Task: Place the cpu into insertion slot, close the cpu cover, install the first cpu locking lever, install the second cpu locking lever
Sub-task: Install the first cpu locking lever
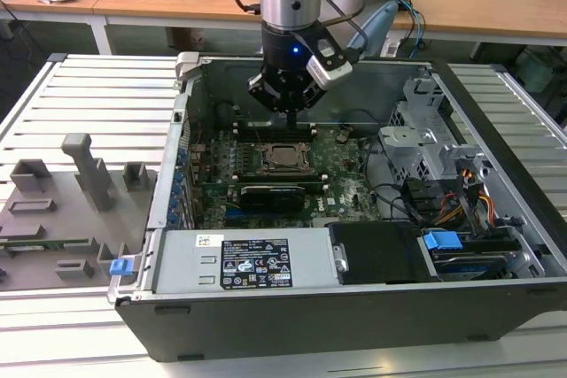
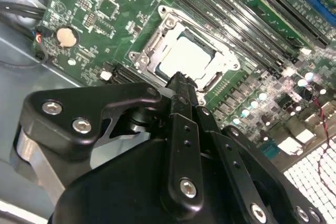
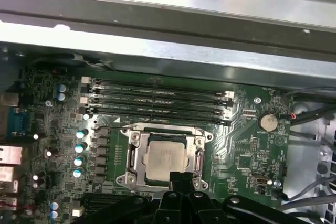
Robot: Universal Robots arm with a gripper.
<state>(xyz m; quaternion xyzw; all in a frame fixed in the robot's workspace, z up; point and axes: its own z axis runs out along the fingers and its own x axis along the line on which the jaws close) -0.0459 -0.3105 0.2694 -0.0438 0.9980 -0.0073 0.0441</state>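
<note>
1. My tool (image 1: pixel 291 116) is pinched narrow, its fingertips (image 2: pixel 180 78) together with nothing between them. It hangs inside the open case (image 1: pixel 496 112), over the green board (image 1: pixel 345 174) and just beside the slot (image 3: pixel 129 178).
2. The cpu (image 3: pixel 165 160) lies flat in the slot, its pale metal top showing in both wrist views. I touch neither of them.
3. The cover (image 3: pixel 199 153) lies flat around the cpu and frames it through its square cut-out. Thin wire levers (image 3: pixel 163 126) run along the frame's edges. I cannot tell whether they are latched.
4. Four long black memory slots (image 3: pixel 157 100) run between the cpu and the case wall. A coin cell (image 3: pixel 268 122) sits on the board, apart from the slot.
5. In the exterior view a black-and-white label (image 1: pixel 255 263) is stuck on the grey box at the case's near side.
6. The case stands on a ribbed metal bench (image 1: pixel 89 95). Grey holders (image 1: pixel 80 174) are on it at the exterior view's left.
</note>
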